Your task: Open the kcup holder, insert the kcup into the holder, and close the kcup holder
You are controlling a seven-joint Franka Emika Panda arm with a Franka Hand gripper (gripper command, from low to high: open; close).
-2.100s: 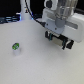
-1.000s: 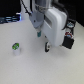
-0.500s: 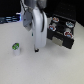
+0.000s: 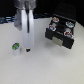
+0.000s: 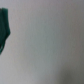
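The kcup [image 4: 16, 47], a small white pod with a green top, stands on the white table at the exterior view's left. My gripper [image 4: 27, 49] hangs just to its right, tips near the table, apart from the pod. The picture is too blurred to show how the jaws stand. The black kcup holder [image 4: 63, 19] stands at the back right with its tray [image 4: 59, 41] slid out, and the tray holds pods with coloured lids. The wrist view is blurred: a dark green shape [image 5: 4, 30] shows at one edge over pale table.
The white table [image 4: 47, 65] spreads around the pod and in front of the holder. A dark background lies behind the table's far edge.
The arm has swung from beside the holder at the exterior view's right to the left and lowered, now standing next to the green-topped pod. The pod and the holder have not moved.
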